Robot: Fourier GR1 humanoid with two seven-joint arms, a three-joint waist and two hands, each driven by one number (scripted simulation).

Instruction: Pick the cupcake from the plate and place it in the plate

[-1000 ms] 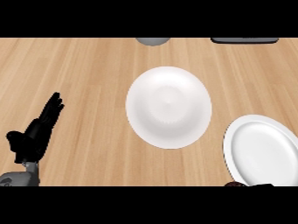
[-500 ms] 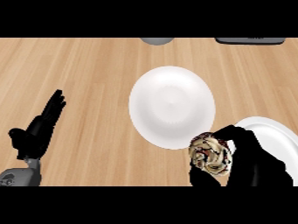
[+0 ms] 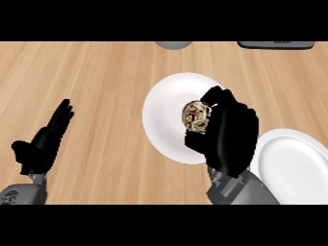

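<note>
I see 2 plates on the counter (image 3: 88,72): the centre plate (image 3: 168,103) behind and left of the near plate (image 3: 301,166). My right hand (image 3: 227,129) holds the cupcake (image 3: 195,116) over the centre plate; my left hand (image 3: 44,141) rests at far left.

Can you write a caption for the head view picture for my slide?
Right hand holds a cupcake over the middle plate; left hand rests open.

You saw: counter (image 3: 88,72) pale wood, grained. Both plates white, centre plate (image 3: 168,96) and right plate (image 3: 297,168). Cupcake (image 3: 195,115) mottled brown and cream. Right hand (image 3: 227,134) and left hand (image 3: 42,144) black; forearms grey.
</note>
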